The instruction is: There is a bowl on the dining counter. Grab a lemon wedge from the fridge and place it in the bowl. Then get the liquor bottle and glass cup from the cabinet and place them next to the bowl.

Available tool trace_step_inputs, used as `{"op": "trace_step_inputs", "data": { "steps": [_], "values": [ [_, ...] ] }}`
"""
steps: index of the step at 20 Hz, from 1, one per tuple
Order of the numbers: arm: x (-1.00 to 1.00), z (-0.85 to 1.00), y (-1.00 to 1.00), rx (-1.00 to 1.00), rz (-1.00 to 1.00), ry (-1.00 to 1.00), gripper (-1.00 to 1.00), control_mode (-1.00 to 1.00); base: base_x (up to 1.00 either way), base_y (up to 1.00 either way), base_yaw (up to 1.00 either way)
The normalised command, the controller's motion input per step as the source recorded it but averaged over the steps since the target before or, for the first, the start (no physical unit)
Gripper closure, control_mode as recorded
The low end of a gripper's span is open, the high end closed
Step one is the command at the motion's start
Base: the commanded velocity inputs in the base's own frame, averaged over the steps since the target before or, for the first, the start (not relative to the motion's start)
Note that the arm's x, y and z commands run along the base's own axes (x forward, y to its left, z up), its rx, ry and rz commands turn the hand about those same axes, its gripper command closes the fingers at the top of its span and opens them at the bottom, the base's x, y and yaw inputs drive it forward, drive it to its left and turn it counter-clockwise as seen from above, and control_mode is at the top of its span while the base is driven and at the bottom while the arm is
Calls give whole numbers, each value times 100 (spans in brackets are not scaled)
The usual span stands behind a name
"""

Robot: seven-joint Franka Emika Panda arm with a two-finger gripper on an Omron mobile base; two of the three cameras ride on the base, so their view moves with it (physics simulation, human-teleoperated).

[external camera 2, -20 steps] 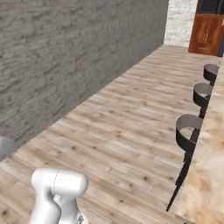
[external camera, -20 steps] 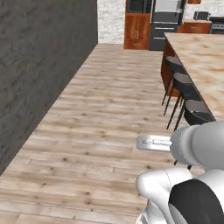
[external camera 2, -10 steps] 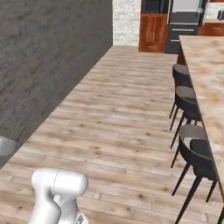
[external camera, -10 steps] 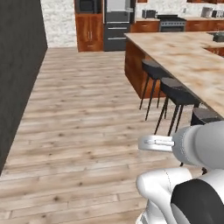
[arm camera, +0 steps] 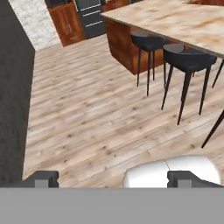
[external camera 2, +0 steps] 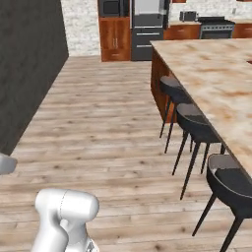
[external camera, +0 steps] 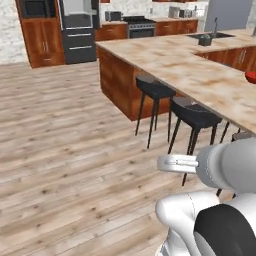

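Note:
My gripper (arm camera: 112, 179) is open, its two dark fingertips (arm camera: 42, 179) far apart at the bottom of the hand view with nothing between them, above bare wood floor. The long dining counter (external camera: 200, 75) runs along the right. A small red thing (external camera: 251, 77), cut off at its right edge, may be the bowl. A tall steel appliance that looks like the fridge (external camera: 77, 30) stands at the far end of the room, also seen as the fridge (external camera 2: 146, 24) from the right side. The lemon wedge, liquor bottle and glass cup are out of view.
Black bar stools (external camera: 152, 90) (external camera 2: 194, 125) line the counter's near side. A dark brick wall (external camera 2: 29, 69) bounds the left. Wood cabinets (external camera: 42, 45), a stove (external camera: 142, 25) and a sink (external camera: 205, 37) sit at the back. Open wood floor (external camera 2: 98, 128) lies between wall and stools.
The whole picture has swung as the base turned right: the dark wall slid off to the left, and the counter, stools and far kitchen now sit nearer the middle. The gripper stayed open.

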Motion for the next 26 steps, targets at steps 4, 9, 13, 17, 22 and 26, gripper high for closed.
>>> {"op": "trace_step_inputs", "data": {
  "steps": [4,9,13,17,22,26],
  "values": [
    [0,0,0,0,0,0,-100,100,100,74,-49],
    [0,0,0,0,0,0,-100,100,100,74,-48],
    [0,0,0,0,0,0,-100,100,100,74,-47],
    [0,0,0,0,0,0,-100,100,100,76,-46],
    [0,0,0,0,0,0,-100,100,100,84,-41],
    [0,0,0,0,0,0,-100,100,100,89,-39]
  ]
}}
